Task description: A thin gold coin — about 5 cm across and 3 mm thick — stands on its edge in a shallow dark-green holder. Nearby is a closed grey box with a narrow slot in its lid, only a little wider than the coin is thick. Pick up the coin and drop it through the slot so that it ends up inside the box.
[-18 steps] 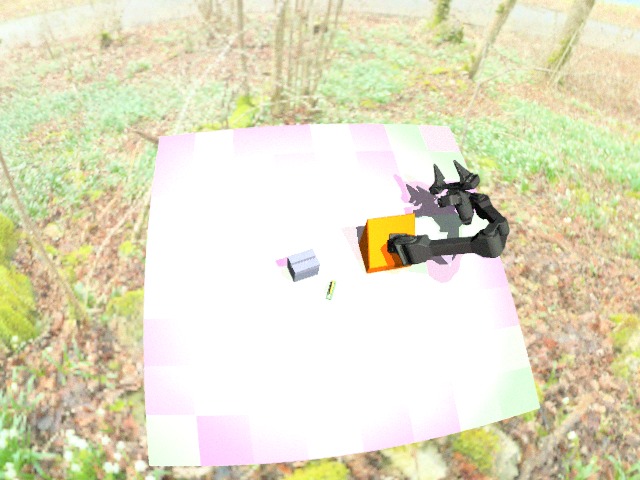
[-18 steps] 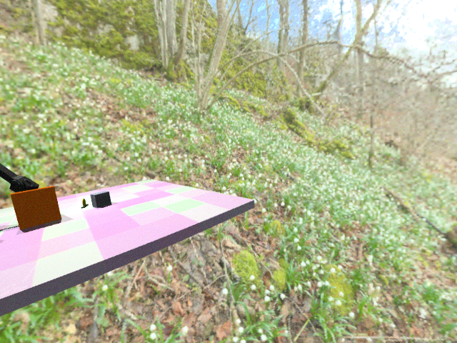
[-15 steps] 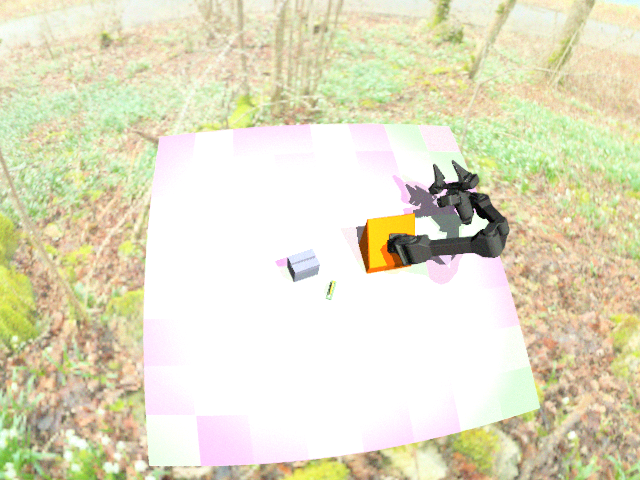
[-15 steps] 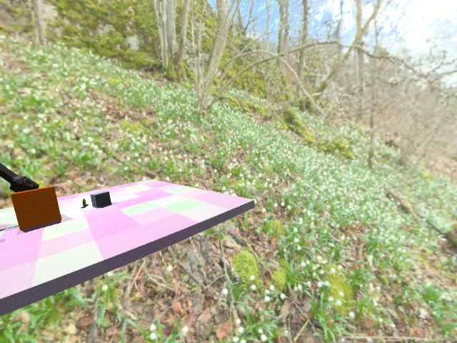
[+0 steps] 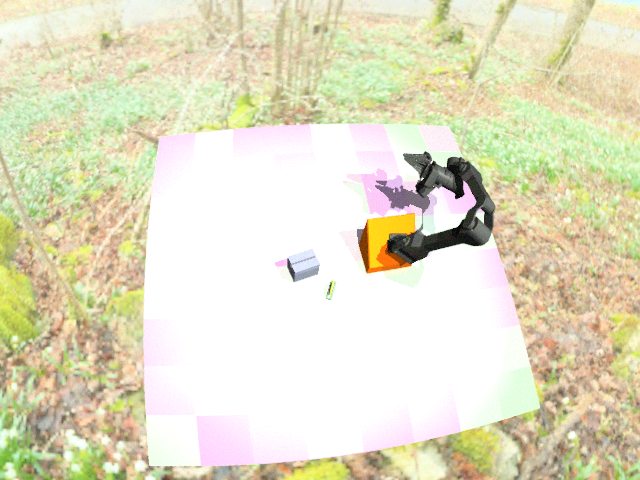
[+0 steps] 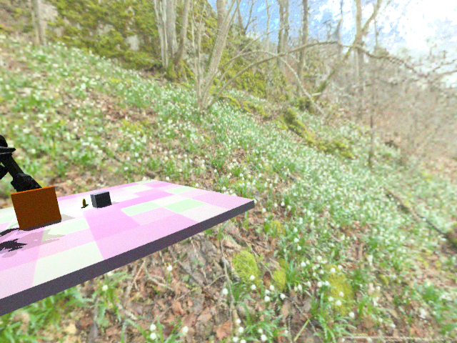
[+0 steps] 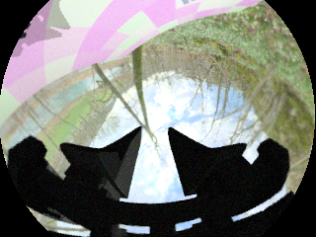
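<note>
The gold coin (image 5: 330, 289) stands on its edge in a shallow dark-green holder (image 5: 329, 297) near the middle of the table, seen from the top view as a thin yellow sliver with a green rim around it. Just to its left and a little farther back sits the closed grey box (image 5: 302, 264), a small pale cube with a narrow dark slot (image 5: 302, 258) running across its lid. Coin and box are near each other but apart, not touching.
</note>
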`<state>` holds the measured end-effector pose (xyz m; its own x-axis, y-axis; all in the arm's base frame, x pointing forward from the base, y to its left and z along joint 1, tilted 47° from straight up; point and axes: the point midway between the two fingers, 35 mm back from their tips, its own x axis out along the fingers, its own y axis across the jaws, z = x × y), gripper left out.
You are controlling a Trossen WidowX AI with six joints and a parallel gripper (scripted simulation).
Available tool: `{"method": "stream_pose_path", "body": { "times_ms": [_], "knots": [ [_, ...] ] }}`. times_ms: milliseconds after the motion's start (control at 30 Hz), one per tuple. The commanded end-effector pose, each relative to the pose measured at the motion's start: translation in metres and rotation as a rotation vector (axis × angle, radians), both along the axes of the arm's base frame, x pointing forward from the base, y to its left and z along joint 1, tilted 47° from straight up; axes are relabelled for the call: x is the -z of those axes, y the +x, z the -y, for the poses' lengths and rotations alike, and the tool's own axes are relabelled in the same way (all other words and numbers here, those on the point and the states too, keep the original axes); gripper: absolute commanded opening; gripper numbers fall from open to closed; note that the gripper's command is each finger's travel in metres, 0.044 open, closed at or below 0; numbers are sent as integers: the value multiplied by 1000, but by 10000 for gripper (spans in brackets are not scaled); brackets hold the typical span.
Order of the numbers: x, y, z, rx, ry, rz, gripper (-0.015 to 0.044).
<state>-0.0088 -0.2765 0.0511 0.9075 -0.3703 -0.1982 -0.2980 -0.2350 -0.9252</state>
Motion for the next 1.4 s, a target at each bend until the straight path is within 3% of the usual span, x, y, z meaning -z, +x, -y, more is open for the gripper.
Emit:
{"method": "stream_pose_path", "body": {
  "times_ms": [0,200,700,800,1067,1200,1367],
  "knots": [
    [-7,46,-4,-284,-313,-150,161],
    [-12,111,-29,-697,-849,-236,161],
    [-19,187,-91,-1223,-1740,-48,161],
    [-20,195,-107,-1295,-1714,-9,161],
    [-24,220,-149,-1462,-2214,297,161],
    [-27,235,-188,-1472,-2672,720,161],
    [-29,242,-217,-1355,-2970,1127,161]
  ]
}}
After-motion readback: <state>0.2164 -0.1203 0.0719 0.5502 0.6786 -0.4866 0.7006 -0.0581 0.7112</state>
